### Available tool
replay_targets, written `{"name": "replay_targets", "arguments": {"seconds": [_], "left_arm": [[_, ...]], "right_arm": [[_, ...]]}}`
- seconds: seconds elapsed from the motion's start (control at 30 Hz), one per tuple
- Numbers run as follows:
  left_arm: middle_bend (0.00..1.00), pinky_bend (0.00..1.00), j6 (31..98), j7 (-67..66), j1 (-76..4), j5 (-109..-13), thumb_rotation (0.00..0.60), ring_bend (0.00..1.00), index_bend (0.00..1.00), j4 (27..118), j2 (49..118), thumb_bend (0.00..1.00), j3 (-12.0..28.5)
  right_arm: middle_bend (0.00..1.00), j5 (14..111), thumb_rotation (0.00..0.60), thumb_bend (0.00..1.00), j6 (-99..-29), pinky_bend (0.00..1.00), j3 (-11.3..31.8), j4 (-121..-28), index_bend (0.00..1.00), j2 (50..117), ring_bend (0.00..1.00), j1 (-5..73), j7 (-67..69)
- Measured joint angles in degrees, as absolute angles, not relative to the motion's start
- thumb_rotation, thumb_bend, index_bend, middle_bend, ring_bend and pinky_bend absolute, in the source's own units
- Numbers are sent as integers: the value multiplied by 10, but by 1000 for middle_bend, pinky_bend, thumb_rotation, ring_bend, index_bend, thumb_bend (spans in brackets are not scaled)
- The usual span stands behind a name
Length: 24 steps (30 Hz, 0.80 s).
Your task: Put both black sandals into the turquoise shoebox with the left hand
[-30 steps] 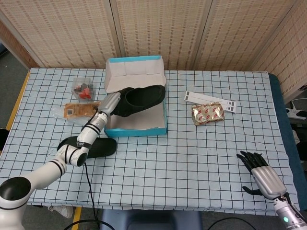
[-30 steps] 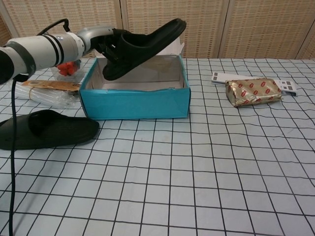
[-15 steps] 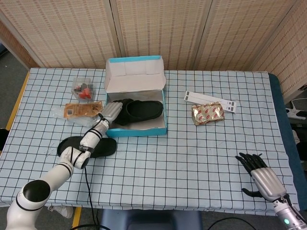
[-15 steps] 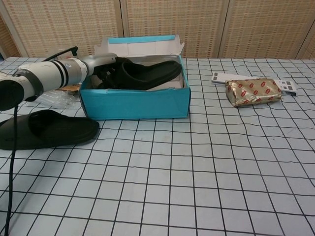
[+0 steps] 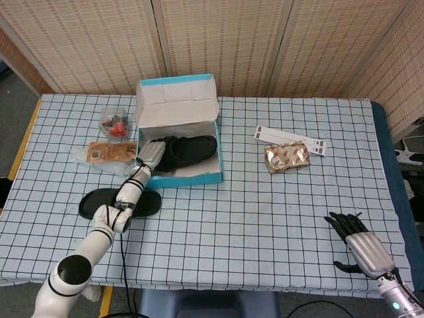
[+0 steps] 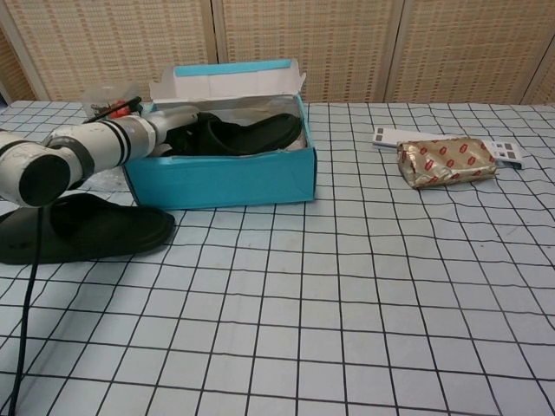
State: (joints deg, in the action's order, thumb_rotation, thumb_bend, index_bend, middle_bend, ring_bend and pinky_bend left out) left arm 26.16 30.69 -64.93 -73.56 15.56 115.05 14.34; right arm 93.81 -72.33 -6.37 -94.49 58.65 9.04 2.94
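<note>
Head view: left robot hand releases sandal inside turquoise shoebox.

Two black sandals: one sandal lies in the box, the other sandal lies on the table. One turquoise shoebox, lid up. One foil packet with red print. One white strip with dark ends. One brown packet in clear wrap. One clear tub of red bits. Two robot hands: the left hand and the right hand.
</note>
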Motion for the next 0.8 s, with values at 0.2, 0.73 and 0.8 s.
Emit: {"name": "replay_targets", "arguments": {"seconds": [0.2,0.73,0.8], "left_arm": [[121,406,225,283,-650,-735,600,108,3,149,1155,445,138],[1,238,231,201,-647,-744,600,0,0,165,1154,432,123],[0,204,250,203,-644,-745,600,0,0,185,1146,418,124]], "right_arm": [[0,939,600,81,-722,0,-65,-946,0,587,0,90,27],[0,945,600,81,-727,0,-68,-949,0,582,0,90,33],[0,946,600,81,-726,0,-69,-949,0,582,0,90,34]]}}
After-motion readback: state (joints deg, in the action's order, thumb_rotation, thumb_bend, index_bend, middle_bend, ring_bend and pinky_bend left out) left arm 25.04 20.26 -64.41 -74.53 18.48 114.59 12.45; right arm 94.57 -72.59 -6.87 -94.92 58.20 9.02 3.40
